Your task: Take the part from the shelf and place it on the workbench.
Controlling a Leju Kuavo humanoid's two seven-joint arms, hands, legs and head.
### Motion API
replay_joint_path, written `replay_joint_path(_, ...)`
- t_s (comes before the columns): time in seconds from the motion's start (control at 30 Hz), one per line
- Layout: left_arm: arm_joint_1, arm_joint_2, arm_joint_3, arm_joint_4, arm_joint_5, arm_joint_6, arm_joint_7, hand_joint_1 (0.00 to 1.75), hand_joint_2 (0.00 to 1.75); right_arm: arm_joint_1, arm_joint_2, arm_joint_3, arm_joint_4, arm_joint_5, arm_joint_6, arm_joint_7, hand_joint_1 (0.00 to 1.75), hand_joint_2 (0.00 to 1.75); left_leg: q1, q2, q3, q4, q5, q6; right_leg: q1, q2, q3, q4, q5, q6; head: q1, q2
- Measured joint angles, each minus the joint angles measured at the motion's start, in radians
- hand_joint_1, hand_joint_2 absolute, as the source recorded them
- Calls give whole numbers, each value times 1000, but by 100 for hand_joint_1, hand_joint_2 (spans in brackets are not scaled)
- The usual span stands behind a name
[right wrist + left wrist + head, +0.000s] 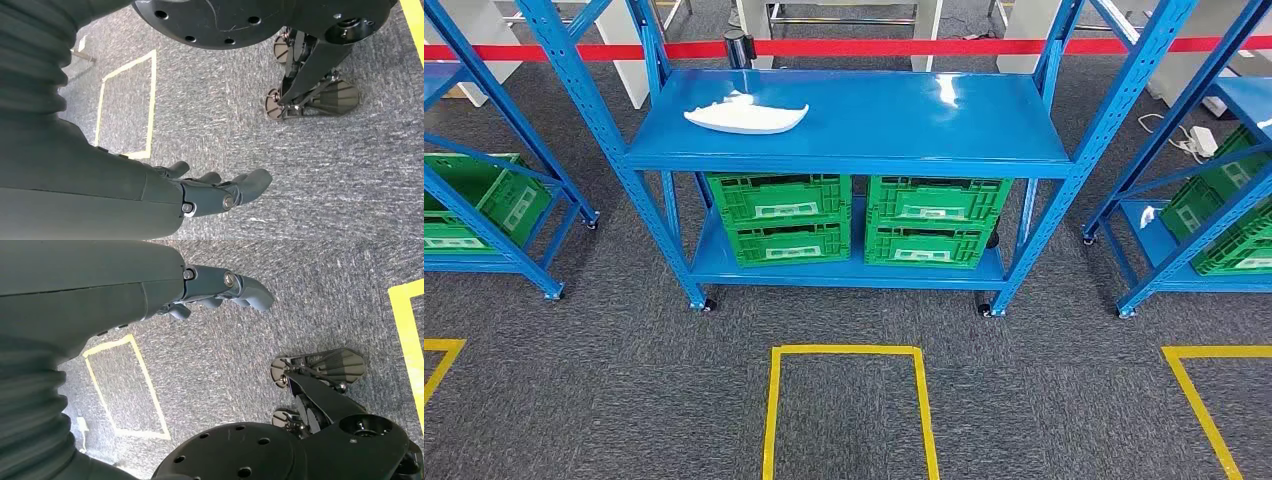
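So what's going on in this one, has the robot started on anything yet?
Nothing is being handled at this moment. The robot stands facing a blue shelf across grey carpet, and the white part lies untouched on its top level, toward the left. Green crates sit stacked on the lower level. Both arms hang down: the left hand and the right hand hold nothing, fingers loosely extended above the carpet. A yellow taped box marks the floor in front of the shelf.

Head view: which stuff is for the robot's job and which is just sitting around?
For the job:
white part on the shelf's top board
left hand, empty
right hand, empty

Just sitting around:
green crates on the lower board
red barrier tape
yellow floor tape
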Motion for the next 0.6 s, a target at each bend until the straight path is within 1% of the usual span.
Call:
replay_joint_path(0.03, 0, 0, 0, 0, 0, 0, 0, 116, 0, 0, 0, 0, 0, 0, 0, 0, 175, 0, 0, 0, 0, 0, 0, 0, 0, 0, 0, 0, 0, 0, 0, 0)
replay_joint_path(0.07, 0, 0, 0, 0, 0, 0, 0, 87, 0, 0, 0, 0, 0, 0, 0, 0, 131, 0, 0, 0, 0, 0, 0, 0, 0, 0, 0, 0, 0, 0, 0, 0)
replay_joint_path(0.1, 0, 0, 0, 0, 0, 0, 0, 44, 44, 0, 0, 0, 0, 0, 0, 0, 87, 0, 0, 0, 0, 0, 0, 0, 0, 0, 0, 0, 0, 0, 0, 0)
replay_joint_path(0.13, 0, 0, 0, 0, 0, 0, 0, 0, 87, 0, 0, 0, 0, 0, 0, 0, 44, 44, 0, 0, 0, 0, 0, 0, 0, 0, 0, 0, 0, 0, 0, 0)
replay_joint_path(0.17, 0, 0, 0, 0, 0, 0, 0, 0, 131, 0, 0, 0, 0, 0, 0, 0, 0, 87, 0, 0, 0, 0, 0, 0, 0, 0, 0, 0, 0, 0, 0, 0)
replay_joint_path(0.2, 0, 0, 0, 0, 0, 0, 0, 0, 175, 0, 0, 0, 0, 0, 0, 0, 0, 131, 0, 0, 0, 0, 0, 0, 0, 0, 0, 0, 0, 0, 0, 0)
replay_joint_path(0.23, 0, 0, 0, 0, 0, 0, 0, 0, 175, 0, 0, 0, 0, 0, 0, 0, 0, 175, 0, 0, 0, 0, 0, 0, 0, 0, 0, 0, 0, 0, 0, 0)
replay_joint_path(0.47, -1, 0, 3, 0, 0, 0, 0, 0, 175, -1, 0, -2, 0, 1, 0, 0, 0, 175, 0, 0, 0, 0, 0, 0, 0, 0, 0, 0, 0, 0, 0, 0)
replay_joint_path(0.6, -9, 0, 50, 5, -27, 0, -17, 0, 175, -8, 0, -32, 0, 35, 0, -3, 0, 175, 0, 0, 0, 0, 0, 0, 0, 0, 0, 0, 0, 0, 0, 0)
